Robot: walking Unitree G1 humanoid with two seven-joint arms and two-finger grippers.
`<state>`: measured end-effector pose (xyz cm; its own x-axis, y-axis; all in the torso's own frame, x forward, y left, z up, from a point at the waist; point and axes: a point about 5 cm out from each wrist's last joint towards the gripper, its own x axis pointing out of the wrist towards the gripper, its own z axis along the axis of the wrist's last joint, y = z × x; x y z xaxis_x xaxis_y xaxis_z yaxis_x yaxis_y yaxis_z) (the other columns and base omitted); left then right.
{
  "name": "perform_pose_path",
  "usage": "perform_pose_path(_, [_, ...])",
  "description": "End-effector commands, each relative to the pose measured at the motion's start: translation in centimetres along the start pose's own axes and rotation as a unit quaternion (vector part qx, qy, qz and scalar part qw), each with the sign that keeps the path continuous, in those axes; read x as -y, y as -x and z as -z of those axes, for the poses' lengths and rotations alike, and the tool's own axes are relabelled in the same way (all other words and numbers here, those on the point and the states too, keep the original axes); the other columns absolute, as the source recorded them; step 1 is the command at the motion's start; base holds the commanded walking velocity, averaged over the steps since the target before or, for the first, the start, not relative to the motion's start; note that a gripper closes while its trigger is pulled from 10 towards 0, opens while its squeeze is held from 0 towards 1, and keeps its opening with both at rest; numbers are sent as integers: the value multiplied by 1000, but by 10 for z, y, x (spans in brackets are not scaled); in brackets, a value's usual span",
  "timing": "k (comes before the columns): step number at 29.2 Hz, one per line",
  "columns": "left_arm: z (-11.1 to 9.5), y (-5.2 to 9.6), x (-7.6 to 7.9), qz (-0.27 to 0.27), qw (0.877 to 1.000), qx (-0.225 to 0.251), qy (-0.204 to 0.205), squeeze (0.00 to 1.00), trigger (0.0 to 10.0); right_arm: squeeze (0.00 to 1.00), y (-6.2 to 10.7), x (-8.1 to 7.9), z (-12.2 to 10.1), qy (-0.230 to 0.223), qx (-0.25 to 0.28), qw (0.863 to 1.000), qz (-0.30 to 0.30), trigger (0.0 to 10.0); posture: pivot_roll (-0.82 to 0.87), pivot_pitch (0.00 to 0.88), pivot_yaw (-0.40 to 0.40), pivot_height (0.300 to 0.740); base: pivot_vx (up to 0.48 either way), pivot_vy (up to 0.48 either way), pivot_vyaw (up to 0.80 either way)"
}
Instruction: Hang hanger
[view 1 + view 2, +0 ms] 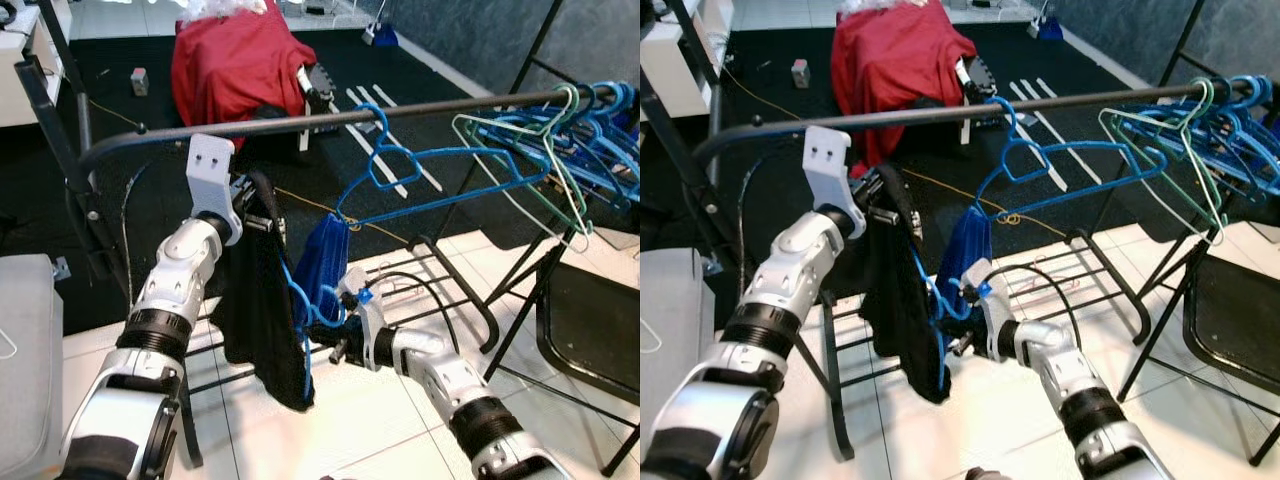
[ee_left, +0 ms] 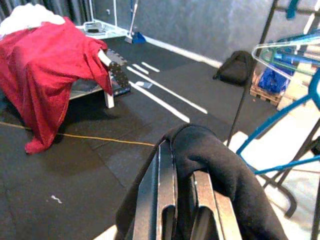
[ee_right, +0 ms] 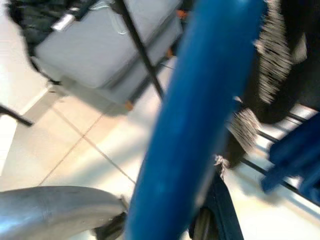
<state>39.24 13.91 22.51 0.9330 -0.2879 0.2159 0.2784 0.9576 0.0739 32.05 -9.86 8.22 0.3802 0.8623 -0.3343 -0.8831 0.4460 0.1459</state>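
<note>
Risking a snag first: blue hanger (image 1: 312, 300) held low, well under the black rail (image 1: 330, 120), with its wire running down the folds of the black garment (image 1: 262, 310). Could catch in that cloth on the way up and drag it off the left gripper (image 2: 177, 200). Could also knock the blue hanger already on the rail (image 1: 440, 175), hook over the bar just above and to the right, or tangle with the blue cloth (image 1: 325, 260) dangling from it. Slipping or twisting in the grasp also possible, judging by how near one end the wire seems to be held.

Right gripper (image 1: 345, 300): low between the garment and the rack's lower bars (image 1: 440, 275), fingers closed to a narrow gap around the blue hanger's wire; in the right wrist view, that wire as a thick blurred blue bar crossing close to the lens.

Left gripper: raised just below the rail, fingers (image 2: 165, 190) drawn nearly together and pinching the black garment, cloth bunched over the tips and hanging down from there.

Further along the rail toward the right, a bunch of blue and green hangers (image 1: 560, 140), well apart from the held one.
</note>
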Motion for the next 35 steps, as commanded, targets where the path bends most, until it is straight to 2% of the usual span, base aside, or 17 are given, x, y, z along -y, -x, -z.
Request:
perform_pose_path(1, [-14, -8, 3, 8, 999, 21, -34, 0, 0, 0, -3, -9, 21, -32, -17, 998, -48, 0, -113, 119, -64, 740, 0, 0, 0])
perform_pose_path(2, [1, -7, 6, 9, 999, -16, -48, 0, 0, 0, -5, -12, 19, -38, 3, 997, -71, 0, -112, 119, -63, 740, 0, 0, 0])
perform_pose_path(3, [1, -7, 6, 9, 999, -16, -48, 0, 0, 0, -5, -12, 19, -38, 3, 997, -71, 0, -112, 119, -63, 740, 0, 0, 0])
perform_pose_path(5, [31, -1, 9, 6, 994, -81, -72, 0, 0, 0, -8, -17, 17, -54, 32, 992, -111, 0, -112, 117, -63, 740, 0, 0, 0])
perform_pose_path(6, [31, -1, 9, 6, 994, -81, -72, 0, 0, 0, -8, -17, 17, -54, 32, 992, -111, 0, -112, 117, -63, 740, 0, 0, 0])
perform_pose_path(7, [48, 5, 9, -2, 989, -117, -86, 0, 0, 0, -10, -19, 16, -60, 46, 989, -127, 0, -115, 115, -62, 740, 0, 0, 0])
perform_pose_path(13, [76, 20, 1, -34, 980, -164, -103, 0, 0, 0, -11, -16, 16, -44, 39, 992, -112, 0, -122, 113, -56, 740, 0, 0, 0])
perform_pose_path(18, [67, 21, -5, -51, 987, -129, -79, 0, 0, 0, -7, -6, 21, -16, -19, 999, -43, 0, -118, 113, -57, 740, 0, 0, 0])
perform_pose_path(21, [40, 20, -22, -86, 994, -53, -51, 0, 0, 0, 3, 12, 34, -17, -100, 991, 84, 0, -114, 112, -57, 740, 0, 0, 0])
perform_pose_path(23, [38, 21, -26, -93, 993, -47, -53, 0, 0, 0, 5, 14, 36, -23, -108, 989, 95, 0, -114, 112, -57, 740, 0, 0, 0])
perform_pose_path(24, [35, 23, -35, -112, 991, -43, -63, 0, 0, 0, 7, 17, 37, -22, -113, 987, 115, 0, -104, 114, -61, 740, 0, 0, 0])
perform_pose_path(25, [35, 26, -43, -127, 988, -44, -76, 0, 0, 0, 8, 20, 37, -21, -116, 984, 130, 0, -102, 114, -63, 740, 0, 0, 0])
perform_pose_path(27, [35, 26, -43, -127, 988, -44, -76, 0, 0, 0, 8, 20, 37, -21, -116, 984, 130, 0, -102, 114, -63, 740, 0, 0, 0])
perform_pose_path(29, [43, 34, -57, -148, 981, -68, -105, 0, 0, 0, 11, 24, 37, -13, -118, 979, 168, 0, -103, 114, -64, 740, 0, 0, 0])
perform_pose_path(32, [50, 40, -62, -151, 978, -85, -119, 0, 0, 0, 12, 26, 35, 4, -115, 976, 187, 0, -108, 116, -59, 740, 0, 0, 0])
perform_pose_path(34, [68, 55, -70, -156, 968, -131, -144, 0, 0, 0, 7, 22, 25, 12, -23, 984, 174, 0, -108, 120, -53, 740, 0, 0, 0])
perform_pose_path(35, [68, 55, -70, -156, 968, -131, -144, 0, 0, 0, 7, 22, 25, 12, -23, 984, 174, 0, -108, 120, -53, 740, 0, 0, 0])
